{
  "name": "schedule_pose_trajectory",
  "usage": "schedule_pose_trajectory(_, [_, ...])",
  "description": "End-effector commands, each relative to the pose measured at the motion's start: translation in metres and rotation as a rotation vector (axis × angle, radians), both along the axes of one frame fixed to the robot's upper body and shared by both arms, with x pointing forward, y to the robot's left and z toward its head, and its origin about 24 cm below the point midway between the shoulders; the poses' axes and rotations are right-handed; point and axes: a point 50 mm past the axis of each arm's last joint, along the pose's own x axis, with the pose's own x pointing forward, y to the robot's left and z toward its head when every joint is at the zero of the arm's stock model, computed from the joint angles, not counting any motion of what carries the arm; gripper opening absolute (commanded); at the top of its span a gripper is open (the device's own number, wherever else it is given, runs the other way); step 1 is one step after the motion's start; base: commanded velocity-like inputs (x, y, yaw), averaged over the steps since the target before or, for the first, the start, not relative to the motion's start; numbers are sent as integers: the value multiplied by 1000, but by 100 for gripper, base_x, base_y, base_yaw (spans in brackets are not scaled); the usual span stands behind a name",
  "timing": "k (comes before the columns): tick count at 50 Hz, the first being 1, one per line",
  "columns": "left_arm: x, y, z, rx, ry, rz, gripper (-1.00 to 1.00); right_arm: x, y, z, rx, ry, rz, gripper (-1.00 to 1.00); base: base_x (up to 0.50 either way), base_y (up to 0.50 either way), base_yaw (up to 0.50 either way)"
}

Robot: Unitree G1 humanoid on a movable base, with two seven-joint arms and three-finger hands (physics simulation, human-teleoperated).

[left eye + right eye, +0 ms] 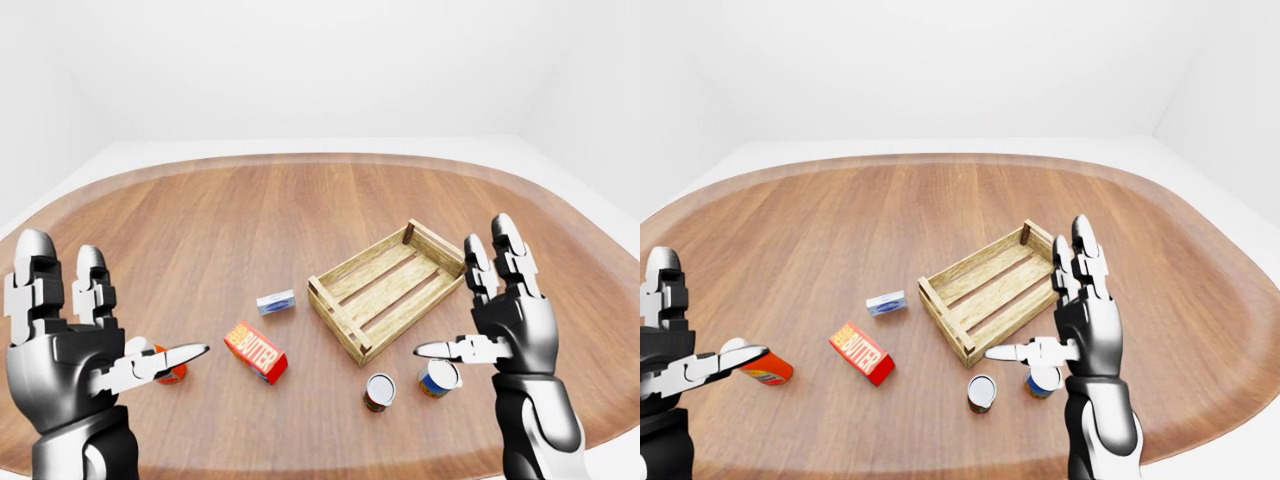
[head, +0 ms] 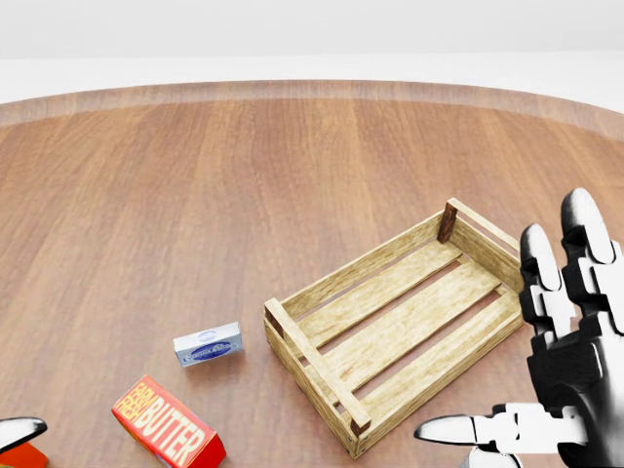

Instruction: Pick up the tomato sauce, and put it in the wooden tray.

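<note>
your left hand hovers with fingers spread, holding nothing, over the round wooden table in a bare white room. an orange-red container lies just past its thumb, then the butter box, a small blue-and-white box and the wooden tray. two upright cans stand below the tray; you cannot tell which is tomato sauce. your right hand is open and empty too.
</note>
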Motion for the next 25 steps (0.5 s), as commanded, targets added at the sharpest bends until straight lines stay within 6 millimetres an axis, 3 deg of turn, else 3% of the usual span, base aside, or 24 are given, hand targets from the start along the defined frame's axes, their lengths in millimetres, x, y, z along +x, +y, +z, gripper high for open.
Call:
schedule_pose_trajectory(1, [4, 2, -3, -2, 13, 8, 100, -6, 25, 7, 9, -29, 124, 100, 0, 0, 0])
schedule_pose_trajectory(13, [6, 2, -4, 1, 24, 8, 100, -16, 31, 33, -3, -150, 170, 100, 0, 0, 0])
schedule_pose_trajectory(17, [7, 2, -7, 0, 36, 6, 100, -19, 33, 51, -16, -248, 170, 100, 0, 0, 0])
schedule_pose_trajectory(25, [7, 3, -6, 0, 34, 11, 100, -9, 37, 68, -57, -340, 178, 100, 0, 0, 0])
